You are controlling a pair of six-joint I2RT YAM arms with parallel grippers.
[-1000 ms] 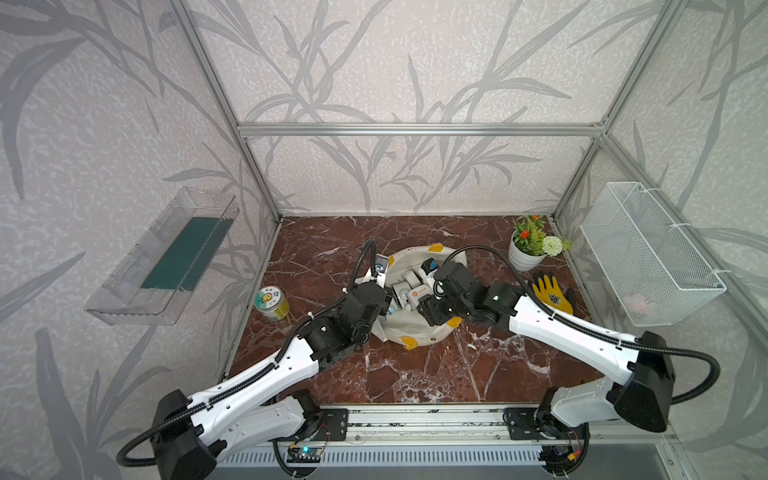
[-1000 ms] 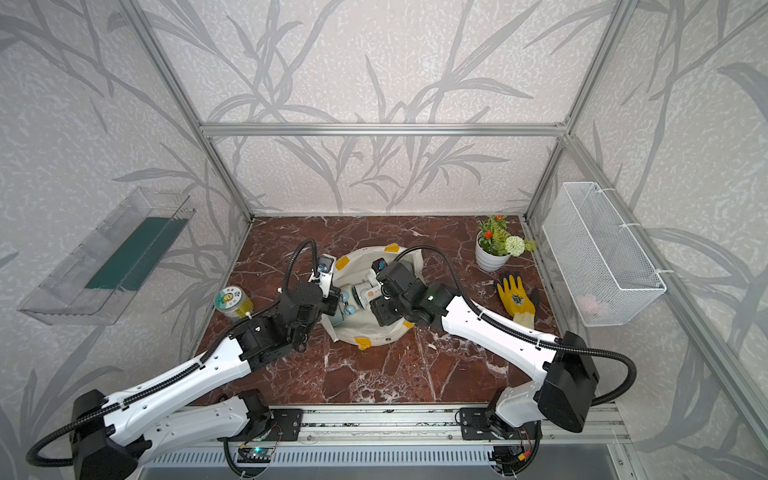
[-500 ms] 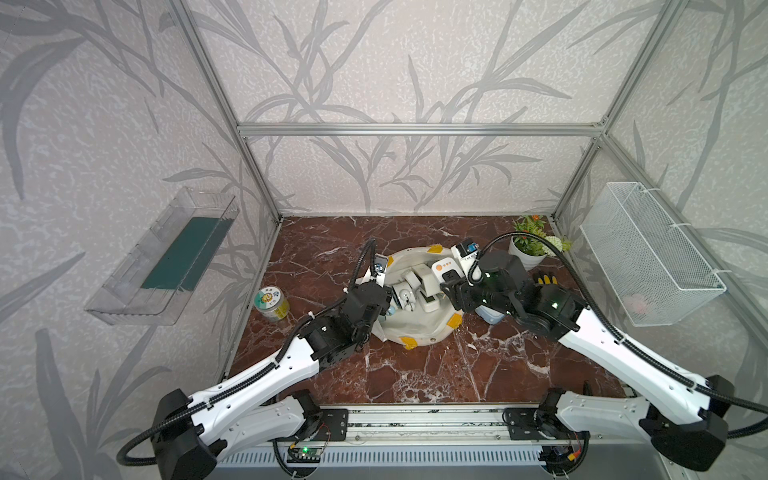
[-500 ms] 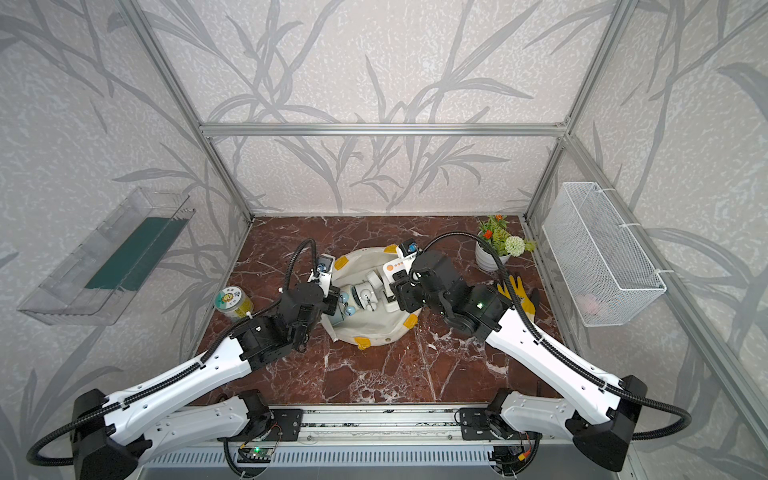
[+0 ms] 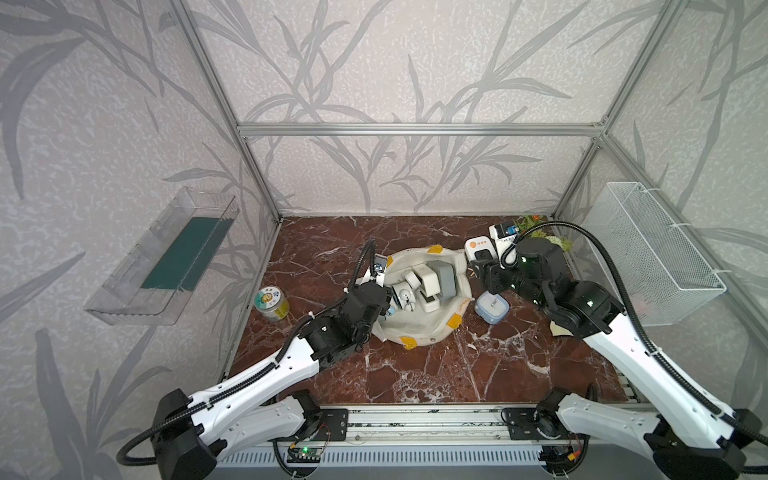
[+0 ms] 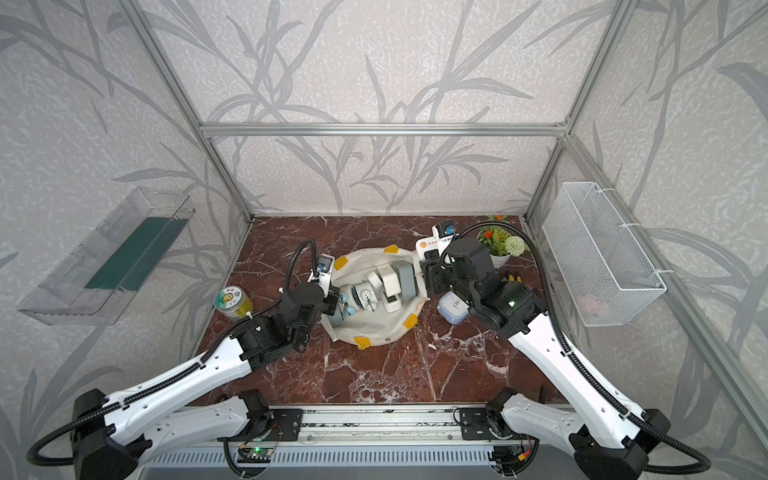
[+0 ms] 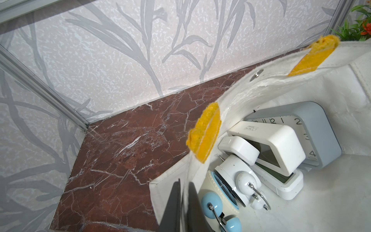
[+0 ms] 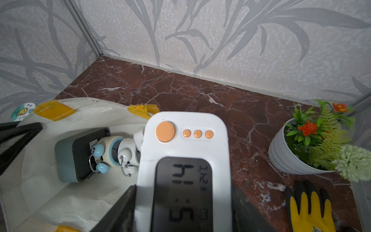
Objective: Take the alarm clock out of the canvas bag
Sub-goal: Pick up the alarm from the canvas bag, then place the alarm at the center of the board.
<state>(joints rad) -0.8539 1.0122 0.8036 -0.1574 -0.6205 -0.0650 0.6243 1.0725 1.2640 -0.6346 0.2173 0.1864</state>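
The canvas bag point(image 5: 417, 330) lies open, its rim pinched flat in the tightly closed left gripper point(image 7: 183, 202). The white alarm clock point(image 8: 183, 140) is clamped between the jaws of the right gripper point(image 8: 183, 196), outside the bag and just beside its rim.

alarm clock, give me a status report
Left gripper shut on the canvas bag rim, right gripper shut on the white digital alarm clock. Clock held outside the bag. Potted plant and small blue clock close by.
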